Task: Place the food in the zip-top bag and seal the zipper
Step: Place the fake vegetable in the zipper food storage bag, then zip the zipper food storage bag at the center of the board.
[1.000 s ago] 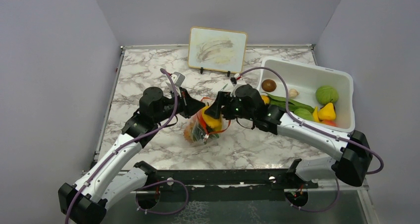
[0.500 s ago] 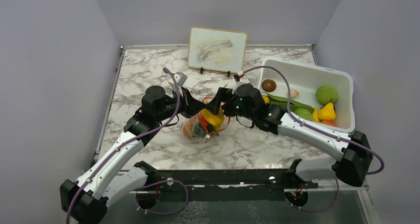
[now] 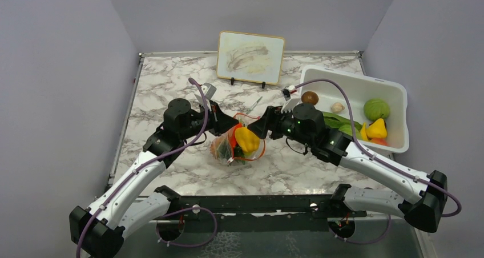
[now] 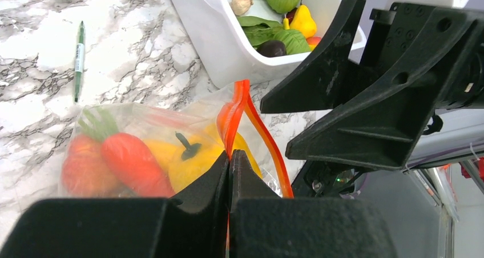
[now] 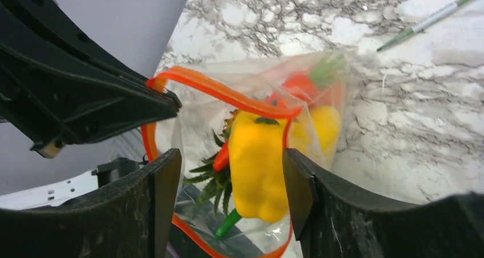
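Drawn back across the marble table (image 3: 165, 81) toward the white bin (image 3: 357, 75), the right gripper (image 3: 258, 130) hangs spread before the bag (image 3: 224, 150), where a yellow pepper (image 5: 257, 172) sits in the mouth. The left gripper (image 4: 229, 162) pinches the zipper (image 4: 246, 107).

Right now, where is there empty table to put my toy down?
The far-left table corner, between the left edge and the board, is bare. So is the near strip in front of the zip-top bag. The middle is crowded: left gripper, right gripper and bag meet there. The white bin holds food.
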Tool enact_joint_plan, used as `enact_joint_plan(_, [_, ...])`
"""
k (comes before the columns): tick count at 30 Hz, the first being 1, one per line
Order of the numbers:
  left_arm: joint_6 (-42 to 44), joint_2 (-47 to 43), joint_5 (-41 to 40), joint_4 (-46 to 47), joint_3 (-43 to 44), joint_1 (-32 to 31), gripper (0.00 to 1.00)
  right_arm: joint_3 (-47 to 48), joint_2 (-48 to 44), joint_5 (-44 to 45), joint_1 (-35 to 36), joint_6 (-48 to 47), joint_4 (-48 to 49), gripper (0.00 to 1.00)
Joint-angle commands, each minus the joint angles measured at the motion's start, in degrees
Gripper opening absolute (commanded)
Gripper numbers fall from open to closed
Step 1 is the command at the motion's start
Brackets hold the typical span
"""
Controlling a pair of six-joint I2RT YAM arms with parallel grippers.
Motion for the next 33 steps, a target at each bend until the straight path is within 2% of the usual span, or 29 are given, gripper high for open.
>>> enact_joint_plan(1, [0.07, -0.13, 1.48, 2.54, 2.67, -0.16, 0.0, -2.17, -3.36, 0.28, 0.4, 0.53, -2.57, 0.64])
enact_joint_plan(12, [0.46, 1.01, 0.51, 3.55, 2.68, -0.21, 0.0, -8.31, -8.52, -2.31, 0.4, 4.61, -1.99, 0.52])
enact_joint_plan(19, [-0.02, 2.2, 0.41, 4.36, 4.54, -0.16, 0.0, -8.38, -5.22, -5.39, 0.39, 5.98, 0.47, 0.43])
enact_joint_plan(21, [-0.29, 2.23, 0.13, 5.15, 4.32, -0.21, 0.0, -7.64, -4.47, -5.57, 0.4, 5.85, -0.24, 0.35])
enact_joint_plan(26, [0.15, 2.41, 0.52, 5.44, 4.32, -0.19, 0.0, -7.52, -6.12, -4.21, 0.4, 6.12, -1.41, 0.05])
enact_joint_plan(27, [0.29, 2.44, 0.51, 5.37, 4.22, -0.2, 0.0, -7.97, -6.96, -3.81, 0.4, 6.31, -1.26, 0.01])
enact_joint_plan(33, [2.63, 2.3, 1.91, 3.7, 4.07, -0.19, 0.0, -11.29, -12.4, -2.11, 0.4, 7.91, 1.53, 0.01])
